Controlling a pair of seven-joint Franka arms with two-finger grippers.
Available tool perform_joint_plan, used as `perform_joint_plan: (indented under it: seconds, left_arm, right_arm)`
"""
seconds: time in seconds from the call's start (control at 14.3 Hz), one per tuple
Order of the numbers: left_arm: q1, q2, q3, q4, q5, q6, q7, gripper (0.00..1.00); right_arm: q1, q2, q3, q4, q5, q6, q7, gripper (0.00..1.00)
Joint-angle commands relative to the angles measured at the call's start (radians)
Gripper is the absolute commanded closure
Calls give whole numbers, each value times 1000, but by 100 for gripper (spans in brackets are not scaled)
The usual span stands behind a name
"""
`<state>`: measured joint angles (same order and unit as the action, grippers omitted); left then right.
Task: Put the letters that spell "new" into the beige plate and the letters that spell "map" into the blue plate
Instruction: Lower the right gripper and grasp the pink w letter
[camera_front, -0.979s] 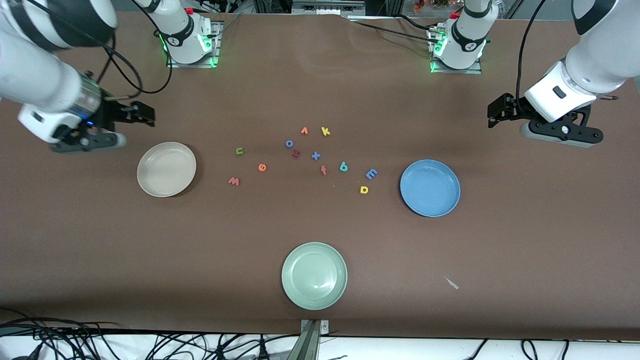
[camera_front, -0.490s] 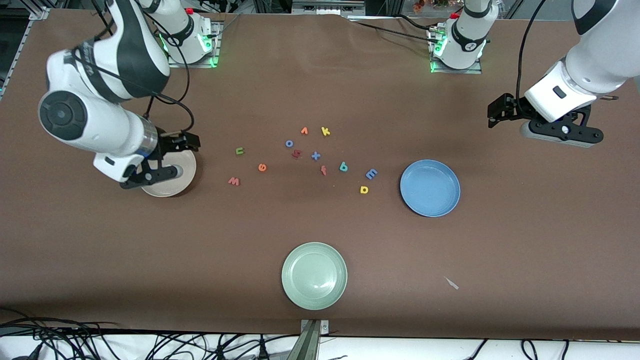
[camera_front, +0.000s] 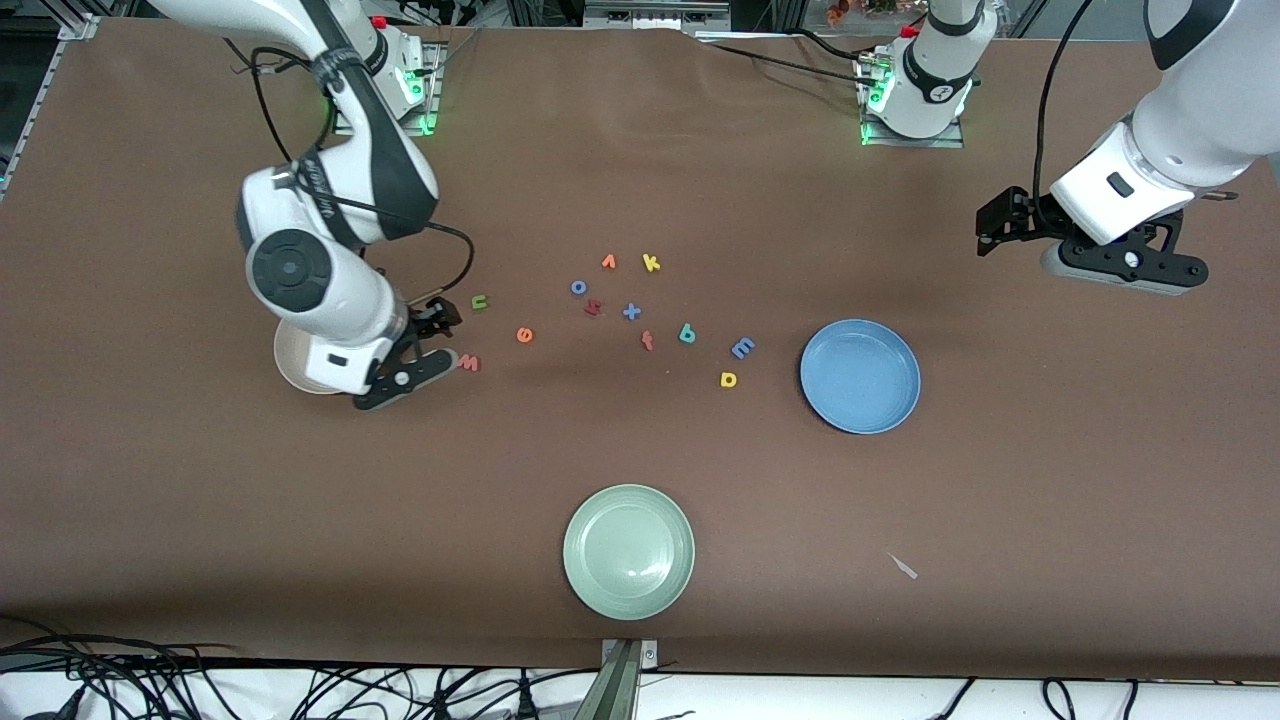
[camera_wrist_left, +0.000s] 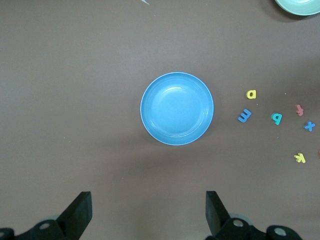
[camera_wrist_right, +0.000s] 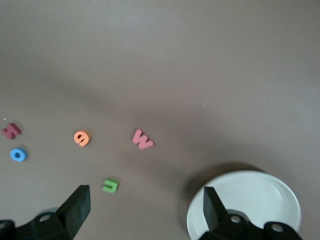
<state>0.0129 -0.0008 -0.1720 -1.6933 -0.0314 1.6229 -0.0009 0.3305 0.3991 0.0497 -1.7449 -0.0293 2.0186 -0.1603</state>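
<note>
Three letters for "new" lie just off your right tool (camera_front: 432, 340), its jaws apart over the beige plate's (camera_front: 292, 365) edge, the salmon w (camera_front: 468, 362) closest toward the desk's middle, while the left tool (camera_front: 1010, 228) waits open near its end.

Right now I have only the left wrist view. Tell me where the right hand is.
Observer: The right hand is open, well above the table between the beige plate and the salmon w, holding nothing.
Operator: Locate the rest of "new" for me.
Observer: The green n and the orange e lie on the table, both farther from the front camera than the w.
Operator: Report what has reached the beige plate.
Observer: None of those three letters; all are on the table beside it.
</note>
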Motion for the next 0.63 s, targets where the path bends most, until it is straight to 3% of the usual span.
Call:
perform_joint_plan:
  seconds: [0.0,0.56]
  left_arm:
    - [-4,16,3,34,25,-26,18,0]
    - [-5,16,3,34,25,-26,18,0]
  right_arm:
    - [-5,-16,-1,-100,-17,116,-96,0]
    - [-7,46,10,-277,-21,445,-347,0]
